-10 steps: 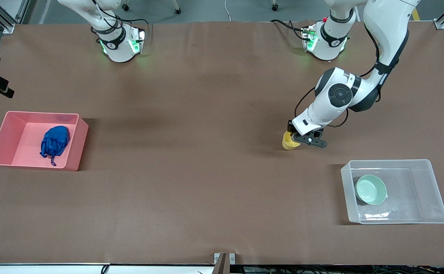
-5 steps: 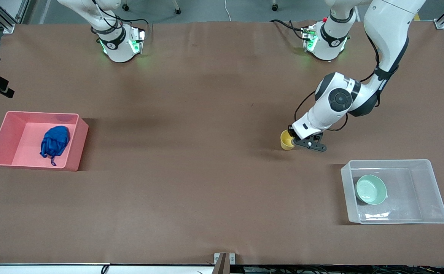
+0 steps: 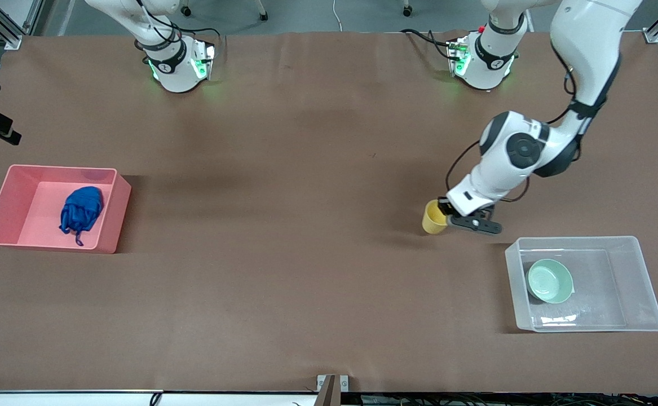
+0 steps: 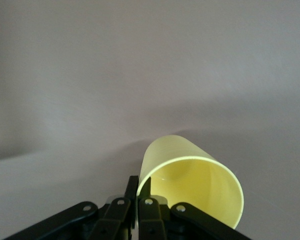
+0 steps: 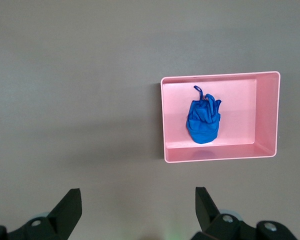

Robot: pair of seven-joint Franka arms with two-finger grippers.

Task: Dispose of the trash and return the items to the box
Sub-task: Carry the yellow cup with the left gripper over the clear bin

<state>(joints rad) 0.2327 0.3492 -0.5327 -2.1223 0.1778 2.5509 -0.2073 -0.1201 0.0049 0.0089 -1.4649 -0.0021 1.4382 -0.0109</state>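
Note:
My left gripper (image 3: 445, 217) is shut on the rim of the yellow cup (image 3: 433, 218) and holds it tilted above the table, between the table's middle and the clear box (image 3: 644, 270). In the left wrist view the cup (image 4: 190, 187) lies on its side with its wall pinched between my left gripper's (image 4: 138, 186) fingers. The mint-green bowl (image 3: 550, 280) sits in the clear box. The blue trash lump (image 3: 81, 207) lies in the pink bin (image 3: 7, 197). My right gripper (image 5: 138, 205) is open and empty high above the table; it waits there and looks down on the trash (image 5: 203, 120) in the pink bin (image 5: 267, 117).
The brown table (image 3: 283, 270) stretches between the pink bin at the right arm's end and the clear box at the left arm's end. The arm bases (image 3: 176, 65) stand along the table's edge away from the front camera.
My left gripper has lifted the yellow cup and carried it toward the clear box, nearer to the front camera. The right arm has not moved.

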